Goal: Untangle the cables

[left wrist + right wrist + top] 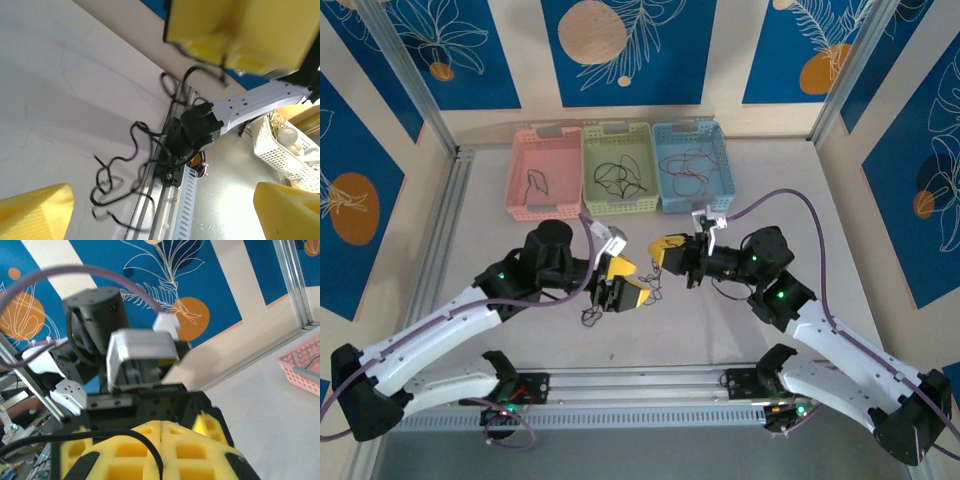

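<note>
1. Right hand (661, 258): the yellow fingers (125, 452) are pressed together and pinch a black cable (142, 439). The cable runs in from the left across the fingers and down into the seam between them.
2. Left hand (628, 281): the fingers (32, 212) are spread wide, 1 at each lower corner of the left wrist view. The hand sits just beside the right hand, the 2 facing each other above the middle of the tabletop (720, 345).
3. Black cable, left wrist view: it drops from the right hand (235, 35) in a curl and ends lower down in several tangled loops (120, 170). From above, the loops (590, 318) sit between the 2 hands, by the left fingertips. I cannot tell whether they rest on the tabletop or hang above it.
4. There are 3 baskets side by side at the far edge of the tabletop, well apart from both hands:
   - The pink basket (542, 208) holds 1 dark strand (535, 183).
   - The green basket (618, 206) holds dark looped cables (615, 178).
   - The blue basket (690, 203) holds reddish and dark cables (692, 170).
</note>
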Motion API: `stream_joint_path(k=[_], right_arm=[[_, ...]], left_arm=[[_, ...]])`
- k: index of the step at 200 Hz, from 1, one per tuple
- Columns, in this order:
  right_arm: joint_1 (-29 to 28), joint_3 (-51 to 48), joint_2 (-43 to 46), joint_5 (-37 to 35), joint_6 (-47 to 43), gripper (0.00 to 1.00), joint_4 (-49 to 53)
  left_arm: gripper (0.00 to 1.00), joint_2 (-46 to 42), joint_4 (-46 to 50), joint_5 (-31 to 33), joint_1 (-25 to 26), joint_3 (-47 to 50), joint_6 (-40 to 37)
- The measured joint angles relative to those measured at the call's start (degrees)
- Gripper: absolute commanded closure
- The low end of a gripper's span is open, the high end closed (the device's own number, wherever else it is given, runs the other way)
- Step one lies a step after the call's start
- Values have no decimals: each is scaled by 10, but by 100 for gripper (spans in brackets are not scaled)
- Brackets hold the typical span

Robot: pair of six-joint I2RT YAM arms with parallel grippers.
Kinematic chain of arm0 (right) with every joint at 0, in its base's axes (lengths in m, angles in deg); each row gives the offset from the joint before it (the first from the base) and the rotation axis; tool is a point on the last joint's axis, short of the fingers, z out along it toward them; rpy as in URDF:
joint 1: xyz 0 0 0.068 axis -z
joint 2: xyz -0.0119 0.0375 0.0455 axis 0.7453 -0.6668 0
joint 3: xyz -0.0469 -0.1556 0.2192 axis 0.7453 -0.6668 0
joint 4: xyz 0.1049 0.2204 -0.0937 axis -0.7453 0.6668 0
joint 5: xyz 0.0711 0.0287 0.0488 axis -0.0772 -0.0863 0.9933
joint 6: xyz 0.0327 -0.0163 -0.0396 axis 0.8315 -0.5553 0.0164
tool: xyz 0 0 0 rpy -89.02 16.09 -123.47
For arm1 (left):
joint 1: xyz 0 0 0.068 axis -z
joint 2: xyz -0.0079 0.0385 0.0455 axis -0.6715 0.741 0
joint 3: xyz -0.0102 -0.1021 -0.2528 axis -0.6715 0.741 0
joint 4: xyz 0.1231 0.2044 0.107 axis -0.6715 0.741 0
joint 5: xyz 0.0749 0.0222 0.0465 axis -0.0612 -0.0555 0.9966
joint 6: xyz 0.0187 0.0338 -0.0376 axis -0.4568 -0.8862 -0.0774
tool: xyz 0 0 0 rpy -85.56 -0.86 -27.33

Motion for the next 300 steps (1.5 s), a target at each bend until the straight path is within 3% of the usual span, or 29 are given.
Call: stream_joint_path(k=[143, 167, 191, 209, 223, 238, 249, 300], right_arm=[[0, 39, 0, -78, 119, 100, 18], [0, 41, 0, -82, 126, 100, 22], [0, 41, 0, -86, 129, 100, 27], [0, 41, 0, -89, 132, 100, 28], [0, 41, 0, -90, 133, 100, 28], [0, 41, 0, -90, 133, 100, 29], [0, 41, 0, -90, 136, 100, 29], [0, 41, 0, -90, 152, 100, 28]], left_arm=[[7, 52, -163, 14, 4, 101, 5], [16, 60, -184, 18, 4, 101, 5], [35, 66, -198, 17, 5, 101, 2], [42, 68, -210, 18, 6, 102, 7], [41, 68, -222, 18, 6, 104, 7], [26, 68, -224, 21, 7, 105, 7], [21, 70, -223, 27, 7, 107, -2], [22, 76, -224, 68, 21, 143, -27]])
